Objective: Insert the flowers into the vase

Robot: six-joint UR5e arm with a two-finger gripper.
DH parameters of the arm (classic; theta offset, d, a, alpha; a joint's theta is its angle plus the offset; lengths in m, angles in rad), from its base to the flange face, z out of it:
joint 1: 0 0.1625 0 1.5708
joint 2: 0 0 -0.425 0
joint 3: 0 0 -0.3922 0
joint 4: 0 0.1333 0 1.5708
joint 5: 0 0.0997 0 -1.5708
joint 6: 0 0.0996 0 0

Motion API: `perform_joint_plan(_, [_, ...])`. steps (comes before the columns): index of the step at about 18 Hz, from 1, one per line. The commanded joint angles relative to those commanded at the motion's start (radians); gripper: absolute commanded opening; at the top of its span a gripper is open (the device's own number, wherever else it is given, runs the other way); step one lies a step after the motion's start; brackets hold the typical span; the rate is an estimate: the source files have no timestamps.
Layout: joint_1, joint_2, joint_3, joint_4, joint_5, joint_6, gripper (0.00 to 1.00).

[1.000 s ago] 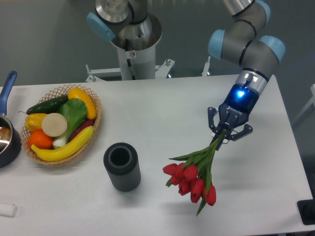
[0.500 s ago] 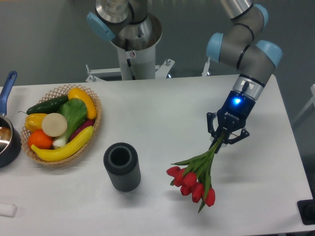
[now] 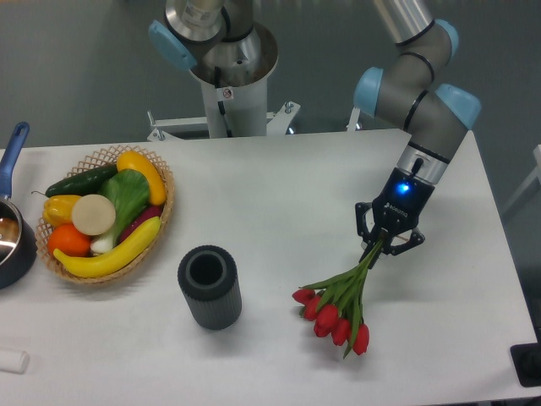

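**Red Tulips Held Over the Table**

Down at the front left edge lies a small white thing [image 3: 13,361], partly cut off. At the front right corner sits a dark block [image 3: 528,364].

A little further back stand the task's two things. The vase [image 3: 210,287] is upright near the front, with its round mouth facing up. To its right, with bare table [image 3: 279,194] between them, hang the flowers [image 3: 338,309]. The red heads point down and to the left, close to the table top. The green stems slant up to the right.

The gripper [image 3: 387,244] is closed on the stem ends, holding the bunch. A blue light glows on the arm above it. It is well in from the right edge.

Further back on the left sits a woven basket [image 3: 161,216] full of toy fruit and vegetables, near the vase but not touching. A pot [image 3: 15,245] with a blue handle pokes in at the left edge.

Behind the far edge stands the robot's base [image 3: 228,76].
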Motion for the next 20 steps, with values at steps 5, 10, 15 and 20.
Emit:
perform_joint_plan(5, [0.002, 0.002, 0.0, 0.0, 0.074, 0.0, 0.22])
perform_joint_plan(10, [0.0, 0.0, -0.002, 0.0, 0.146, 0.0, 0.23])
perform_joint_plan(15, [0.0, 0.003, -0.006, 0.0, 0.226, 0.002, 0.24])
perform_joint_plan(20, [-0.003, 0.008, -0.006, 0.0, 0.336, 0.002, 0.24])
